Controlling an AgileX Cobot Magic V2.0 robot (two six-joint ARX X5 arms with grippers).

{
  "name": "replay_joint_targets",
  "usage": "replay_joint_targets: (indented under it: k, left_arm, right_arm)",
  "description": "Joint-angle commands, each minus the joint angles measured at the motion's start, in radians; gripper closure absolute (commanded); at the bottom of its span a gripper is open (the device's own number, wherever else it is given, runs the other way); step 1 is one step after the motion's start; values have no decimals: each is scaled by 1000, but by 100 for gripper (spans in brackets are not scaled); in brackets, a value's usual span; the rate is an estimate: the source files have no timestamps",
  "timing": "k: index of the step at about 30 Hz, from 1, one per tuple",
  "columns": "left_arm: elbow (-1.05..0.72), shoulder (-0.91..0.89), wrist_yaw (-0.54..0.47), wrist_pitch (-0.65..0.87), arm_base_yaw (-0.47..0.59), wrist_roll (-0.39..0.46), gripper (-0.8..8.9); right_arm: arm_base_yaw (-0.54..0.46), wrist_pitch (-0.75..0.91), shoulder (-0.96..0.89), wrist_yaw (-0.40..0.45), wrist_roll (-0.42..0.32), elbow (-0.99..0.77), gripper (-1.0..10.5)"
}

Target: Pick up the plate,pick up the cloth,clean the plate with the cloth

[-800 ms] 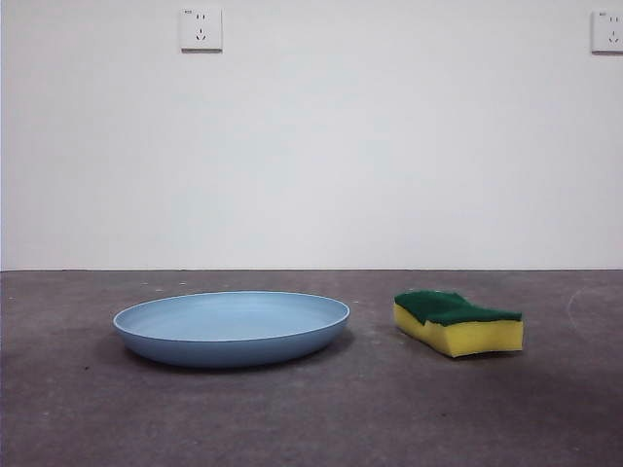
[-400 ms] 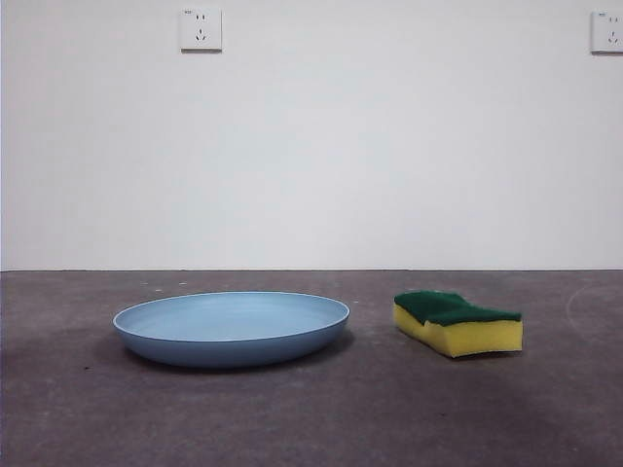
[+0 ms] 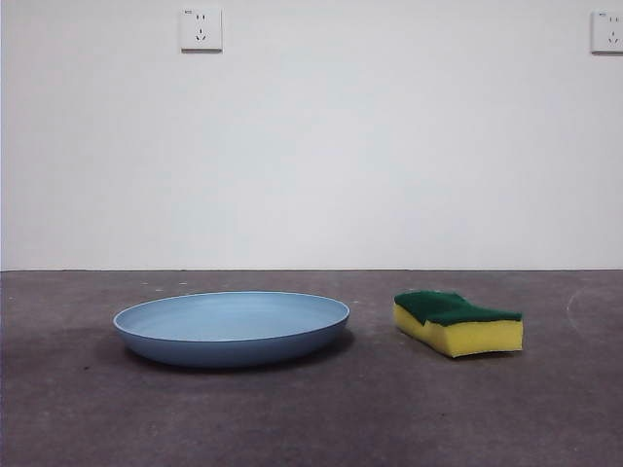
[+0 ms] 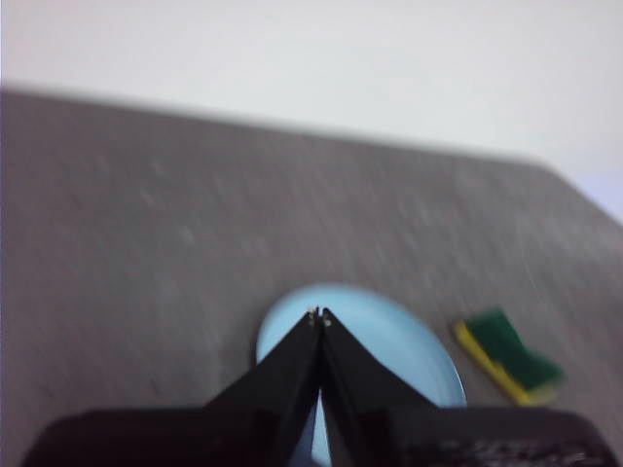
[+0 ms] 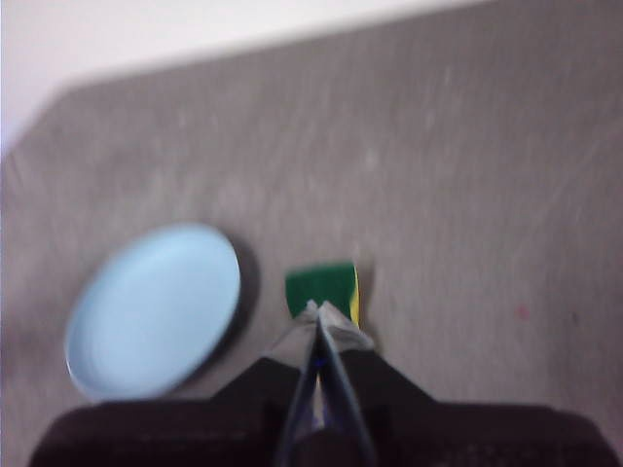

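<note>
- Change since the earlier front views: none. The plate (image 3: pixel 232 327) and the sponge (image 3: pixel 458 322) occupy the same positions on the bench (image 3: pixel 311 418) as one second ago, and no arm has entered that view.
- Plate: wide, shallow, round, light blue, with a raised rim. It lies flat on the dark grey bench, left of centre in the front view, and carries nothing.
- Sponge: a small rectangular block of yellow foam with a dark green scouring layer uppermost. It lies flat on the bench, near the plate's right side but apart from it, with bare bench showing between them.
- Left end effector (image 4: pixel 319 316): the two black jaws meet at their tips and hold nothing. It is raised above the bench, with the plate (image 4: pixel 389 341) directly beyond the tips and the sponge (image 4: pixel 508 354) off to one side. The picture is blurred.
- Right end effector (image 5: pixel 313 309): the jaws are together at the tips and hold nothing. It is raised above the bench, with the sponge (image 5: pixel 323 288) just beyond the tips and the plate (image 5: pixel 153 309) beside it. This picture is also blurred.
- Background: a white wall (image 3: pixel 389 146) behind the bench carries two white power sockets, one at upper left (image 3: pixel 201 28) and one at the upper right edge (image 3: pixel 606 31).
</note>
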Motion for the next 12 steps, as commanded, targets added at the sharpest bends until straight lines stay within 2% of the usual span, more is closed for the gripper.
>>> replay_joint_targets:
  k: [1,2,4,7,8,12]
  left_arm:
    - [15,83,75,-24,0,51,812]
    - [19,113,106,-29,0,55,805]
    - [21,178,180,-29,1,55,697]
    - [21,264,220,-27,1,52,417]
    - [21,301,223,-19,0,47,340]
    - [31,414,222,66,0,-6,348]
  right_arm:
    - [3,-73,89,-20,-76,47,937]
    - [3,-85,114,-25,-84,57,909]
    - [3,-104,160,-24,-83,68,741]
    - [3,-120,209,-24,-82,69,431]
    - [3,-128,225,-24,-82,69,373]
    - [3,-139,236,-24,-83,69,380]
